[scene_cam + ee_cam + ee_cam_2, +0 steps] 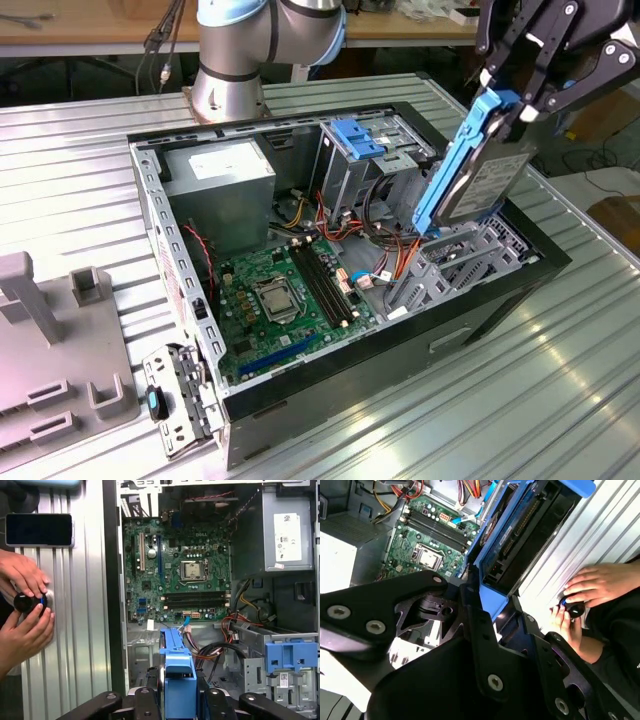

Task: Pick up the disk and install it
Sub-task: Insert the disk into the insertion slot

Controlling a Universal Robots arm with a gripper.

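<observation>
One flat rectangular grey metal disk [487, 180], framed by a bright blue plastic carrier with side rails, is up in the air over the open black computer tower case [535, 268], so it's not seated in anything yet. The black metal gripper [512, 105] has its fingers pinched tight on the upper end of the blue frame. The disk hangs tilted, top leaning toward the exterior view's right, bottom end down close to the grey metal drive cage [455, 255] at that end of the case. There's a pale label on the disk's grey face in the exterior view. In the first wrist view the disk [177, 667] shows edge-on, pretty much all blue rail squeezed between the black fingers.

Inside the case, the green motherboard [275, 300] lies flat on the floor and the big grey metal box with a white label [220, 178] sits in the far corner. The wide blue plastic latch with ribbed tabs [355, 135] is on a cage near the disk, toward the exterior view's left. The whole case sits on a ribbed silver metal table [450, 410]. Over in the first wrist view, a person's hands [22, 625] cup a small round black knob [26, 602] on the table beside the case, near a dark flat rectangular device [39, 529]
</observation>
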